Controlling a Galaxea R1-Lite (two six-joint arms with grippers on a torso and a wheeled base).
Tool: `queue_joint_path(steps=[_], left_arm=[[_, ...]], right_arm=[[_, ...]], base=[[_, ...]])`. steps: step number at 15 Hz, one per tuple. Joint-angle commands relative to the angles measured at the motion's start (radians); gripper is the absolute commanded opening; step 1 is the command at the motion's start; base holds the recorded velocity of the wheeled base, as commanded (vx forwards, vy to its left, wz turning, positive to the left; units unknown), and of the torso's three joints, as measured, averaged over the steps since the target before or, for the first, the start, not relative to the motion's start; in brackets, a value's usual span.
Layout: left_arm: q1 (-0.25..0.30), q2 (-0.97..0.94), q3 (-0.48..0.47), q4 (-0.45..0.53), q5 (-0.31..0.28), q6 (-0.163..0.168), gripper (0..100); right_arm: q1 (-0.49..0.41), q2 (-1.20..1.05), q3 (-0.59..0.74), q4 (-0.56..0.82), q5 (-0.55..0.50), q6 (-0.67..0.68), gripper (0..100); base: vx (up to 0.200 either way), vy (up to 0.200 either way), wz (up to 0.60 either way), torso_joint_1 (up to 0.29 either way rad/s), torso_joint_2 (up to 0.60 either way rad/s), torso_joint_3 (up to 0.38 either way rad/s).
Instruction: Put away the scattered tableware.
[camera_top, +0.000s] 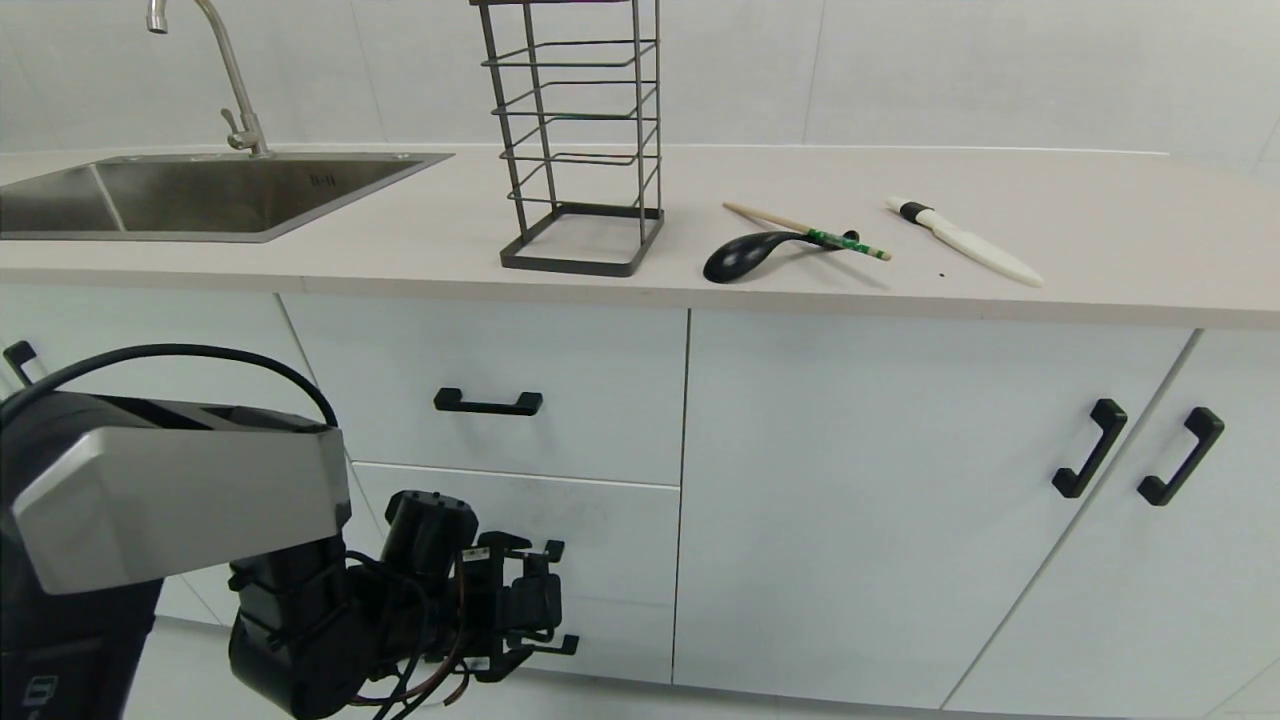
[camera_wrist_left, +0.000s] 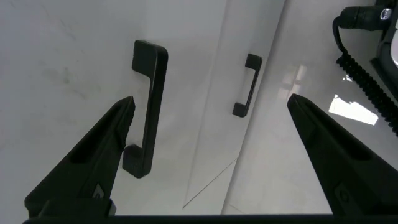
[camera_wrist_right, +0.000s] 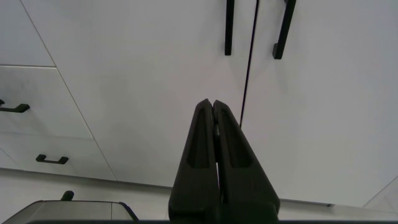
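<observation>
A black spoon lay on the table near its front edge, with chopsticks resting across its handle. A white knife lay apart from them on the robot's right. An upright wire rack stood just to the spoon's left, and the sink was farther left. Below the table, the left hand hung low before the drawer fronts, fingers spread wide, a black handle just beside one finger. The right hand faced the cabinet doors, fingers pressed together on nothing.
</observation>
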Motion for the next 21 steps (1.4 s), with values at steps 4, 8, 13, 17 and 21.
queue_joint_path(steps=[4, 8, 13, 17, 21], left_arm=[[0.019, 0.056, -0.052, -0.002, 0.000, 0.001, 100], [0.019, 0.086, -0.072, 0.000, 0.000, 0.001, 100], [0.025, 0.098, -0.052, 0.004, 0.000, 0.001, 100], [0.025, 0.098, -0.011, 0.000, 0.000, 0.001, 100], [0.025, 0.093, -0.006, -0.002, 0.000, 0.001, 100]], right_arm=[[0.000, 0.002, 0.000, 0.000, 0.001, 0.000, 0], [0.000, 0.002, 0.000, 0.000, 0.001, 0.000, 0], [0.000, 0.002, 0.000, 0.000, 0.001, 0.000, 0], [0.000, 0.002, 0.000, 0.000, 0.001, 0.000, 0], [0.000, 0.002, 0.000, -0.001, -0.001, 0.000, 0]], base=[[0.000, 0.000, 0.00, 0.000, 0.00, 0.000], [0.000, 0.000, 0.00, 0.000, 0.00, 0.000], [0.000, 0.000, 0.00, 0.000, 0.00, 0.000], [0.000, 0.000, 0.00, 0.000, 0.00, 0.000], [0.000, 0.000, 0.00, 0.000, 0.00, 0.000]])
